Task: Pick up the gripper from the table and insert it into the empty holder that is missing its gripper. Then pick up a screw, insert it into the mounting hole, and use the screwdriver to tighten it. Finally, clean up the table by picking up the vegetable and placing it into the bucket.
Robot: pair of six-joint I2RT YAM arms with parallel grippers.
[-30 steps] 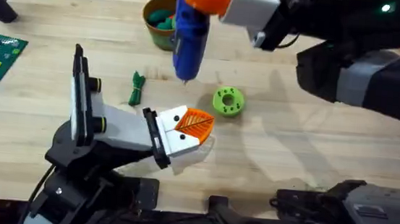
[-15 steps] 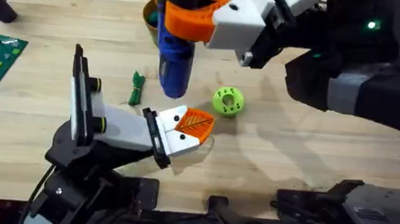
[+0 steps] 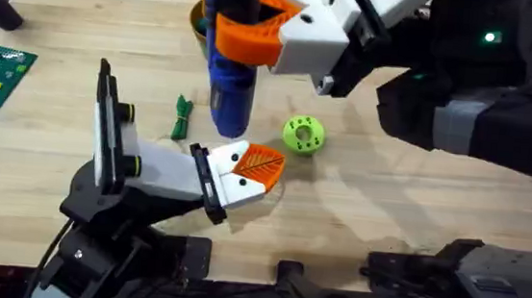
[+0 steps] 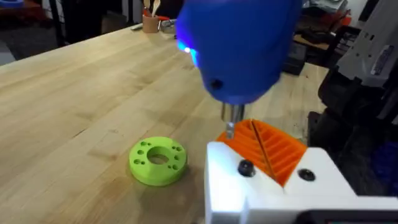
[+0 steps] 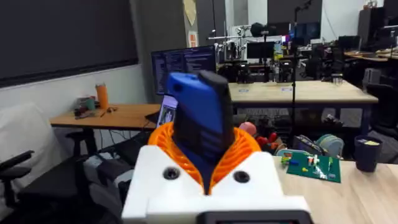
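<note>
I see the pale wooden table [image 3: 453, 223] spread under both arms. My right arm's white gripper with orange ribbed pads [image 3: 244, 17] hangs above the far middle of the table, its pads clamped on the blue pen-shaped electric screwdriver [image 3: 230, 69], which it holds upright, tip down; the right wrist view [image 5: 205, 162] shows the blue body [image 5: 196, 118] seated between the orange pads. My left arm's white gripper [image 3: 249, 172] lies low near the table's middle, orange pads together with nothing between them. From the left wrist view, the screwdriver's thin metal bit [image 4: 232, 121] stands just above that gripper's orange pads [image 4: 267, 146], a small blue light glowing on the tool's nose. The small round bucket with a yellow rim [image 3: 198, 20] sits at the far side, mostly hidden behind the screwdriver. The lime green ring with holes [image 3: 303, 134] lies just right of the left gripper. The slender dark green toy vegetable [image 3: 183, 118] lies on the table to the left of the screwdriver's tip, apart from the bucket.
</note>
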